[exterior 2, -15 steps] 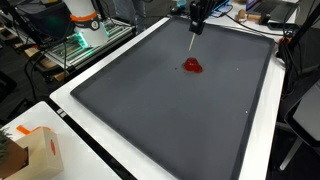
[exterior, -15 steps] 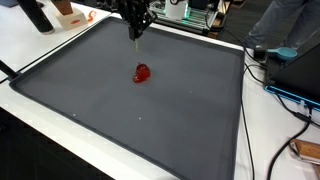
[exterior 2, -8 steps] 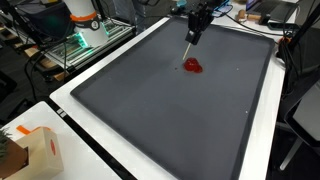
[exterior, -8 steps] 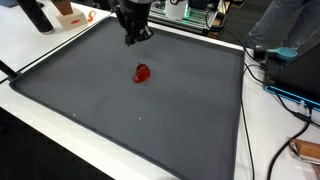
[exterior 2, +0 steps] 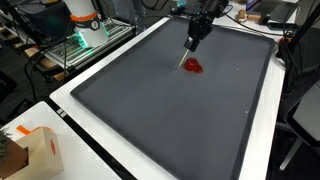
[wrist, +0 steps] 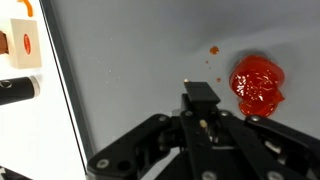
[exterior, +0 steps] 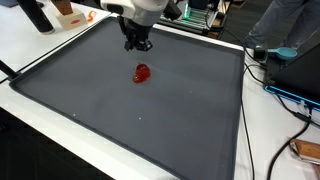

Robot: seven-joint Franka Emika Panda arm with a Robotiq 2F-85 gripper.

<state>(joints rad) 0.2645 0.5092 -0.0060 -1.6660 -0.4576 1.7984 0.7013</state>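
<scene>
Dark mat (exterior: 150, 120) covers white table (exterior: 40, 42); cardboard box (exterior 2: 30, 152) at its corner

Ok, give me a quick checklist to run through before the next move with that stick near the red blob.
1. Grip: pincer shut on stick: ok.
2. Sight: blob shows whole in the wrist view: ok.
3. Contact: stick tip touching blob: cannot tell.
4. Margin: blob lies well inside the mat: ok.
5. Blob in one piece: not ok, a speck lies apart.

Glossy red blob (wrist: 258, 84) flat on gray mat (wrist: 130, 70), small speck (wrist: 213, 49) beside
</scene>
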